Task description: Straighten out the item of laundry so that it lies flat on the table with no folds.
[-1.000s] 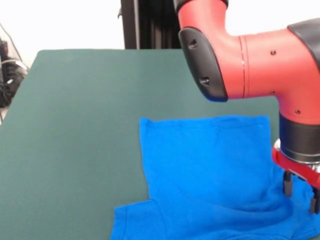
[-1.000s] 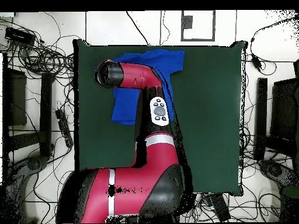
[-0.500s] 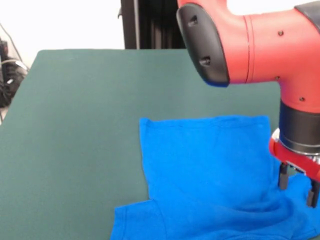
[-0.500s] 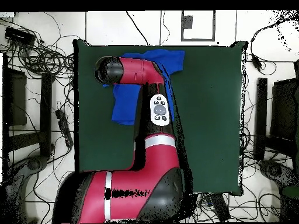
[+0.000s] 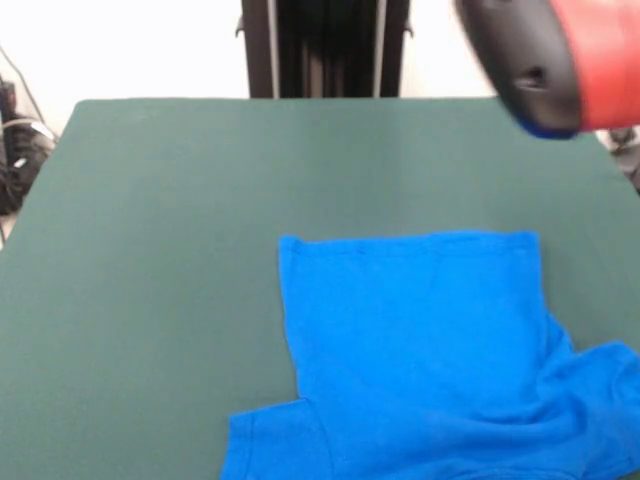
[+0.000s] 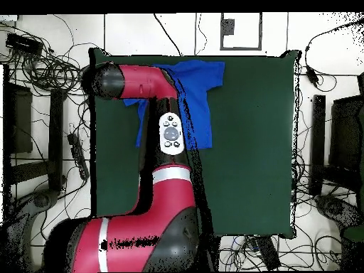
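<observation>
Seeing shirt (image 5: 420,340) lying spread on table (image 5: 160,250), toward the near right part in the front view, and running off the lower edge of that view. Noting its far hem lying straight and its body lying mostly smooth. Finding one sleeve (image 5: 262,442) sticking out flat at lower left. Finding the other sleeve (image 5: 600,385) bunching at lower right, with soft ridges crossing the cloth beside it.

Catching only a blurred red and black piece of arm (image 5: 555,55) at the top right in the front view, hanging well above the cloth and touching nothing. Noting a black post (image 5: 325,48) standing behind the table's far edge.

From overhead, seeing shirt (image 6: 197,99) lying against the table's (image 6: 249,156) top edge, left of centre, with arm (image 6: 167,178) crossing over part of it. Placing the arm's black end (image 6: 105,79) over the table's left edge, beside the shirt. Not getting any sight of the gripper in either view; being unable to tell how far open it is or whether it is holding anything. Noting cables (image 6: 50,67) tangling on the floor around the table.
</observation>
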`<action>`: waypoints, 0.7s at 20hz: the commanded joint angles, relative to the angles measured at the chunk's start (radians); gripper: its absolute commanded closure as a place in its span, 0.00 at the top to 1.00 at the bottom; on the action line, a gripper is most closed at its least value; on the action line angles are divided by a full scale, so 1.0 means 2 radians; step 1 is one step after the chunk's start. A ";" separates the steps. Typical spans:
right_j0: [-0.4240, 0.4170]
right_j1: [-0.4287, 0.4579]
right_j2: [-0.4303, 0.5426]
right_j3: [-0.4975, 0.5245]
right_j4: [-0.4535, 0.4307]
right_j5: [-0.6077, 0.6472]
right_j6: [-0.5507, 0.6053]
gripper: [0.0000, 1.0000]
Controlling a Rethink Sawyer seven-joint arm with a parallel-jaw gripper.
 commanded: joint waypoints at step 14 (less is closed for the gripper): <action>0.041 0.158 -0.054 -0.134 0.033 0.138 0.091 1.00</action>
